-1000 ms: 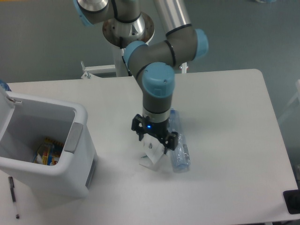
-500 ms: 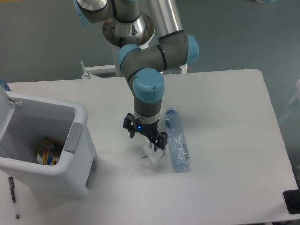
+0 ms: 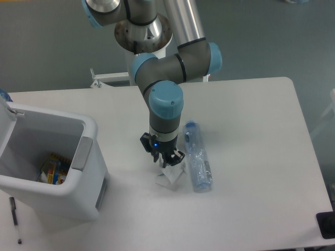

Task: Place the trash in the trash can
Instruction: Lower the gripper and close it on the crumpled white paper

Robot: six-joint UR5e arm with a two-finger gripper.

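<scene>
Now the hand [image 3: 163, 159] stands directly over the crumpled white wrapper, its fingers drawn in narrow around the wrapper's upper edge. Half a second earlier the fingers were spread wider and sat slightly higher; a full second earlier the hand was further right, overlapping the plastic bottle [image 3: 197, 159]. The arm has thus shifted left, come down and closed. Judged from this, the grasp on the wrapper is being made, though firm contact on both sides cannot be confirmed. The wrapper itself lies in the same place on the bench [image 3: 251, 136] as in both earlier views, so lifting has not begun.

The plastic bottle lies just beside the wrapper on its right, lengthwise, bluish cap toward the far edge, apart from the hand. It has not moved.

The trash can [image 3: 52, 188] stands at the left of the bench, well apart from both items, with its lid [image 3: 6, 117] swung up and the opening clear to the camera. Inside, on the floor, lies a colourful packet [image 3: 54, 170]; neither trash item is in it. A black pen [image 3: 15, 218] lies on the bench in front of the can.

Both items remain to be carried over; the task is judged to be at its first pick.
</scene>
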